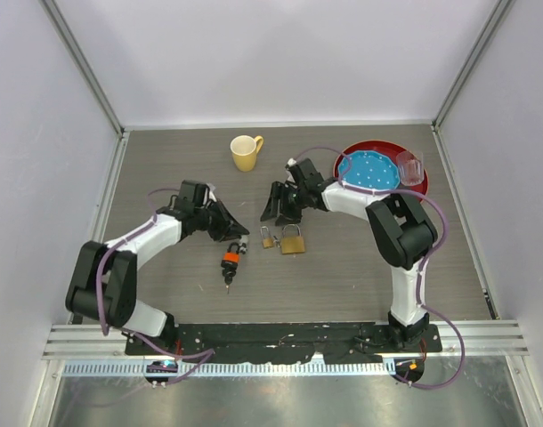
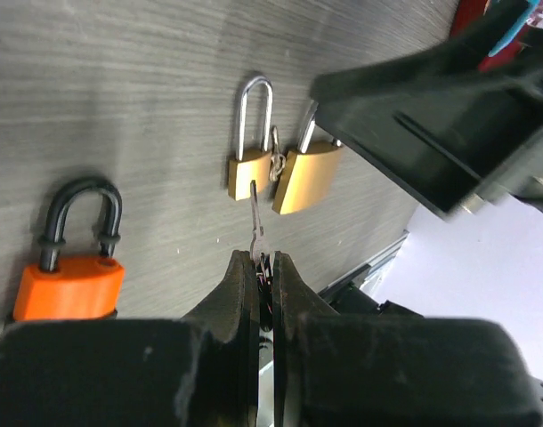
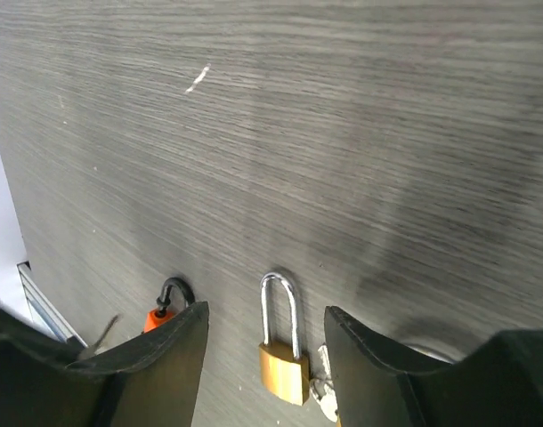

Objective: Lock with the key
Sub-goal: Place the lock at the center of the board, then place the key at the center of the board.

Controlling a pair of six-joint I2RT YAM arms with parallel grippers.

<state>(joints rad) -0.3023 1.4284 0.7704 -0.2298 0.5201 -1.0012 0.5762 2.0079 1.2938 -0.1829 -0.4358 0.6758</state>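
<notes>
A small brass padlock [image 2: 250, 173] lies flat on the table with its silver shackle up, beside a larger brass padlock [image 2: 307, 178]. My left gripper [image 2: 265, 258] is shut on a thin silver key [image 2: 255, 222], whose tip is in the air, short of the small padlock. In the top view the left gripper [image 1: 240, 233] is just left of both locks [image 1: 267, 238]. My right gripper [image 3: 264, 310] is open and hovers over the small brass padlock [image 3: 283, 369], which shows between its fingers. An orange padlock [image 1: 230, 260] with a black shackle lies near the left gripper.
A yellow mug [image 1: 245, 152] stands at the back centre. A red plate [image 1: 378, 147] holding a blue dish and a clear cup [image 1: 411, 167] sits at the back right. Loose keys [image 3: 323, 398] lie by the brass locks. White walls enclose the table.
</notes>
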